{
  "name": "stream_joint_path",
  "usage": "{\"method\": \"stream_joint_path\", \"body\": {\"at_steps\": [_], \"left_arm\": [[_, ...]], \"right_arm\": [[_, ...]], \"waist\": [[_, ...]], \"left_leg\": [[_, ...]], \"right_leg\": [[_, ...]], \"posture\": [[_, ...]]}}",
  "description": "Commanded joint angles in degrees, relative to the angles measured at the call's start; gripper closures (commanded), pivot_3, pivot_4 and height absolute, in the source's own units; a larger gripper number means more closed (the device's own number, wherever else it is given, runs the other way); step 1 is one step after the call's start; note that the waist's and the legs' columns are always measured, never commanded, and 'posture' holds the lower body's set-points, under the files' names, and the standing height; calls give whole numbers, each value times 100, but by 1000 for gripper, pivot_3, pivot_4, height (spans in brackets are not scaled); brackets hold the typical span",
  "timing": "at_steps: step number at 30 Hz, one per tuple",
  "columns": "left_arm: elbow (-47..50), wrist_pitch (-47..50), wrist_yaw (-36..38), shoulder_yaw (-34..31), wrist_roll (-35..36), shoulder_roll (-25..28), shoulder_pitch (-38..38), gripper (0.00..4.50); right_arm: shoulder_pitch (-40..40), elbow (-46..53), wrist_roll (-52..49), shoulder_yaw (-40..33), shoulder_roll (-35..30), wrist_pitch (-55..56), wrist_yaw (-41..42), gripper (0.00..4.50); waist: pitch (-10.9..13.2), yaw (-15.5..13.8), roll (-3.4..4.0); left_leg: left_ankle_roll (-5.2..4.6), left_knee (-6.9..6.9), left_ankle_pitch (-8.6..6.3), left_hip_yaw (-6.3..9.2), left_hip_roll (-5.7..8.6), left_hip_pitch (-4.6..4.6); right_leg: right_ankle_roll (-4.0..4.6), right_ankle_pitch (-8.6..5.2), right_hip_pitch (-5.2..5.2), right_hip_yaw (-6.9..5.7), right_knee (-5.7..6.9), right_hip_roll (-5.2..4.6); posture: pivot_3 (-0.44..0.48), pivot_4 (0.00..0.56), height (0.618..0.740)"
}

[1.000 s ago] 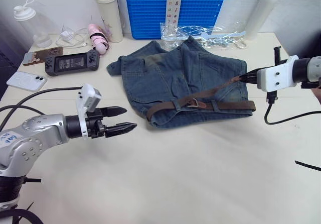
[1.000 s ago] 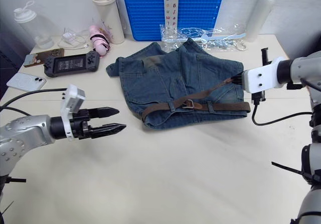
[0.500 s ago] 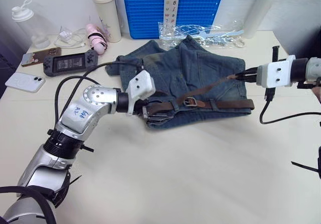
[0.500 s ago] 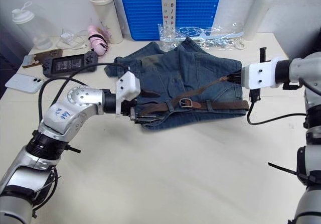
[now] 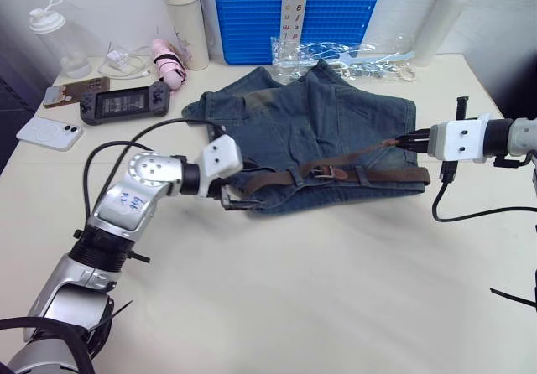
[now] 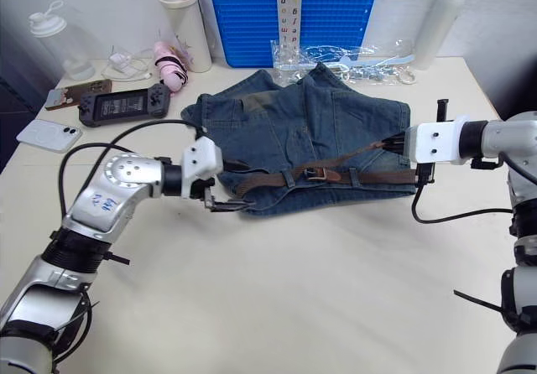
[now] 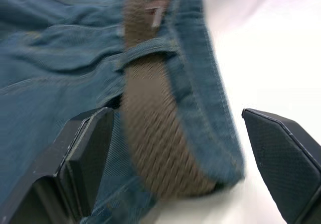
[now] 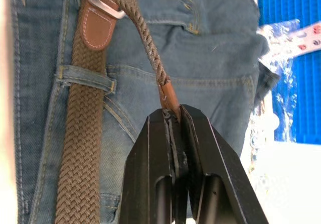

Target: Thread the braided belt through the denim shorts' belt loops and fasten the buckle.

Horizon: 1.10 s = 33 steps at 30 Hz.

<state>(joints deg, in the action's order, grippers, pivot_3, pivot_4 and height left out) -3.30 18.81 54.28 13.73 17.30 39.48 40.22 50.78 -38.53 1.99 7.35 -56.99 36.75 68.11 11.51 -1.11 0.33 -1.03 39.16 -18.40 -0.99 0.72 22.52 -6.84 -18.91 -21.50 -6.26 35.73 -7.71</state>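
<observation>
Having swung in, the left gripper point(image 6: 220, 201) straddles the shorts' point(image 5: 277, 131) waistband with fingers spread while the right gripper point(image 5: 409, 141) pinches the belt point(image 5: 361, 148) tip taut through the buckle point(image 5: 325, 171).

Woven matt braided belt point(image 8: 80, 148), faded denim shorts point(image 5: 336, 118), shiny metal buckle point(image 8: 100, 5)

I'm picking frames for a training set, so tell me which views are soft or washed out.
Left wrist view: the belt and shorts are smeared with blur, and the table beside them is blown out to white. Right wrist view: crisp on the belt tip in the right claw and on the buckle. Head views: evenly lit, with soft shadows under the left claw.
</observation>
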Motion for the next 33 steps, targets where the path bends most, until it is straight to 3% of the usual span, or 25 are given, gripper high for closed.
{"method": "stream_joint_path", "body": {"at_steps": [1, 4, 9, 14, 20, 31, 33], "left_arm": [[107, 41, 119, -386, 161, -76, 52, 26], [160, -5, 154, -368, 15, -182, 85, 26], [182, 124, -146, -296, -42, -823, 406, 26], [-117, 17, -837, 2, -603, -1778, 1010, 26], [-653, -226, -1275, 160, -1137, -2367, 1458, 26], [-1506, -1118, -1526, 331, -1835, -2776, 1887, 26], [-1625, -1254, -1536, 334, -1899, -2835, 1929, 586]], "right_arm": [[77, -29, 190, -148, -12, 318, -409, 4500], [127, -91, 301, -30, 109, 322, -468, 4500], [338, 221, -31, -89, 439, -615, -195, 4500], [368, 1274, -598, -139, 499, -2380, 363, 4500], [340, 2121, -702, -178, 434, -3250, 432, 4500], [303, 2872, -854, -326, 392, -4022, 441, 4500], [297, 2974, -885, -360, 404, -4136, 423, 4500]], "waist": [[0, 0, 0], [0, -6, 0], [0, -19, -1], [-1, -40, -2], [-2, -22, -4], [-2, -40, -4], [-2, -38, -4]], "left_leg": [[0, 0, 0, -2, 0, -2], [0, 0, 0, -2, 0, -2], [-3, 5, 2, -1, 3, 3], [-4, 8, 2, 9, 4, 8], [-5, 7, 3, 4, 6, 7], [-6, 8, 3, 4, 10, 9], [-6, 8, 3, 4, 11, 9]], "right_leg": [[0, 0, 0, 1, 2, -1], [0, 0, 0, 1, 3, 0], [0, 0, 0, -1, 6, -3], [0, 0, 0, -10, 10, -3], [-1, 1, -2, -13, 11, -4], [-1, 1, -3, -17, 12, -8], [-1, 1, -3, -18, 12, -9]], "posture": [[0, 150, 689], [0, 150, 689], [0, 150, 689], [0, 150, 689], [0, 150, 689], [0, 150, 689], [0, 150, 689]]}}
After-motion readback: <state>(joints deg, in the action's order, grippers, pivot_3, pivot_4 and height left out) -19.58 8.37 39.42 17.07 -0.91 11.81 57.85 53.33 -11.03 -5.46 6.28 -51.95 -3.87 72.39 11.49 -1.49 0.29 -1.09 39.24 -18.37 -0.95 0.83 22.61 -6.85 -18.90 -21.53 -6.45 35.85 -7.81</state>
